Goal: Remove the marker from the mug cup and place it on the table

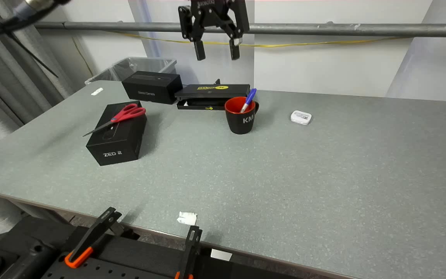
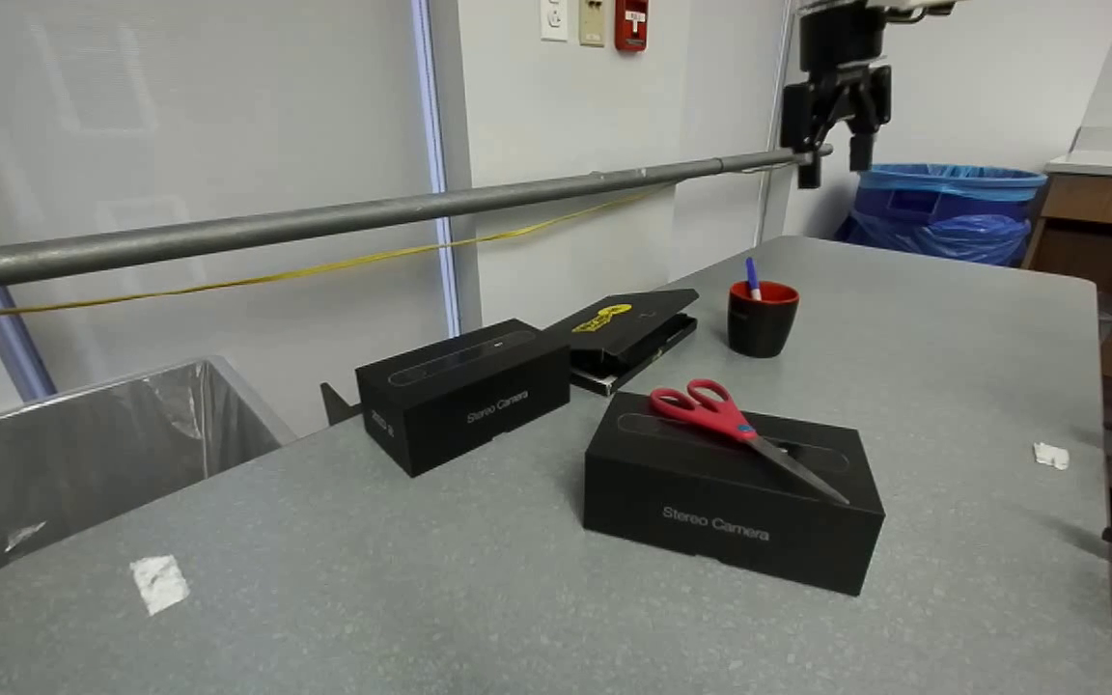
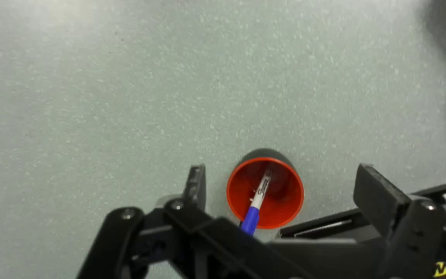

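The black mug cup with red interior (image 1: 235, 123) stands upright on the grey speckled table (image 1: 304, 186); it also shows in an exterior view (image 2: 761, 330) and the wrist view (image 3: 283, 213). The marker (image 1: 249, 99), blue cap up and white barrel down, leans in the mug with its cap above the rim. It also shows in an exterior view (image 2: 753, 277) and the wrist view (image 3: 260, 197), where the gripper body hides its cap end. My gripper (image 1: 217, 55) is open and empty, well above the mug; in the wrist view (image 3: 280, 182) its fingers appear on either side of the mug.
A flat black box with yellow print (image 1: 213, 91) lies close beside the mug. Two black camera boxes (image 1: 153, 86) (image 2: 730, 512) stand farther off, one bearing red scissors (image 1: 128, 112). A small white case (image 1: 301, 117) lies across from the mug. A metal pipe (image 1: 323, 29) runs behind the table.
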`<state>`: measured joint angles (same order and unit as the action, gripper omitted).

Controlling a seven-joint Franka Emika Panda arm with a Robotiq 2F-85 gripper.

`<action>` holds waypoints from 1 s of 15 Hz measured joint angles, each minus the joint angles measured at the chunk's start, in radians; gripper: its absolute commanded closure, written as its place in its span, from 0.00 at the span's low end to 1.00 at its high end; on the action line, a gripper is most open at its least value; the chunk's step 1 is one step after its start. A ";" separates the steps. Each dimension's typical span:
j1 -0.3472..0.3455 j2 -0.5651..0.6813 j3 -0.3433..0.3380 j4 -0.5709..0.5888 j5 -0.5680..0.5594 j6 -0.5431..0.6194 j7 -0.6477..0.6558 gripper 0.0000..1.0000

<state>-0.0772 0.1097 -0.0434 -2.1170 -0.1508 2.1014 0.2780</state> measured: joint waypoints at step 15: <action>0.065 0.282 -0.089 0.157 -0.076 0.201 0.316 0.00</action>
<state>-0.0125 0.3916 -0.1327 -1.9596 -0.2271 2.3025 0.5943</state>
